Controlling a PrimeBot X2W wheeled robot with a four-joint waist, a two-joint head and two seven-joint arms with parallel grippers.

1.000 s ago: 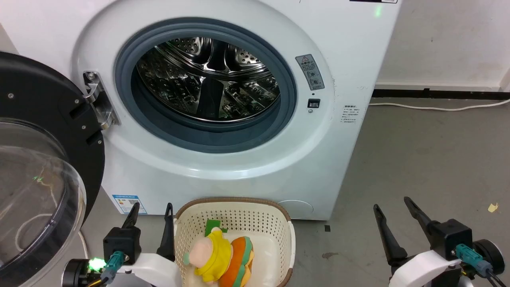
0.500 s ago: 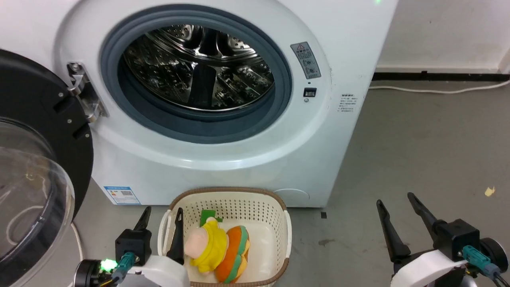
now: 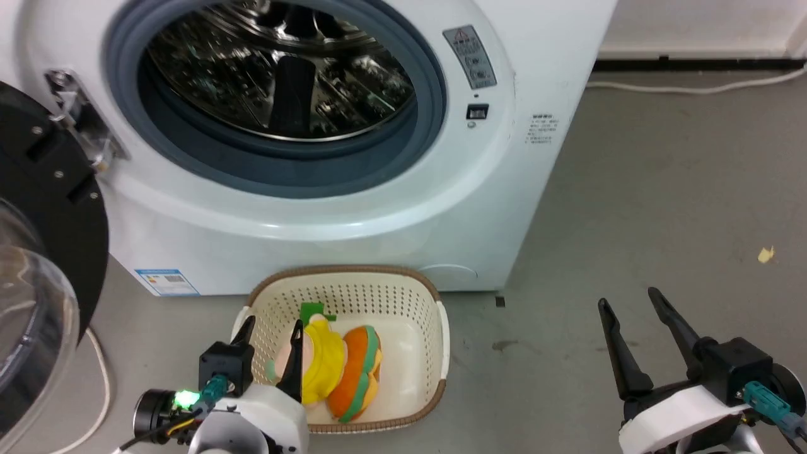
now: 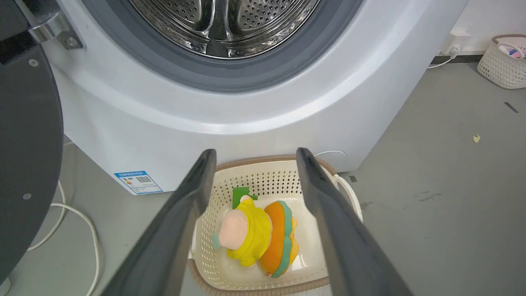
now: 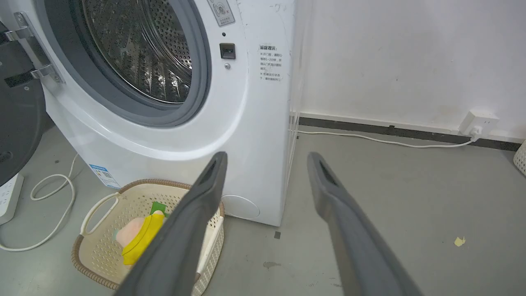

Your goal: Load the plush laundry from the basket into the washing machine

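At the far left the washing machine's black-framed door [image 3: 44, 208] stands swung open, and a white cable [image 3: 101, 391] loops on the grey floor [image 3: 630, 189] beneath it. Next comes the left pincer [image 3: 273, 321], its two dark fingers spread. In the head view it sits over the left end of the basket [image 3: 378, 302], one finger by the left handle and the other crossing the pink head of the plush laundry [image 3: 340, 369].

In the left wrist view the plush laundry [image 4: 254, 234] lies in the gap between the spread fingers, untouched, on the bottom of the basket [image 4: 271, 176] towards its left side. The pink and yellow figure is on the left, with the orange burger pressed against it on the right.

The basket stands on the floor just before the foot of the washing machine [image 3: 353, 214], whose steel drum [image 3: 277, 69] gapes above. Well to the right, the right pincer [image 3: 629, 297] hangs over bare floor, fingers spread and holding nothing.
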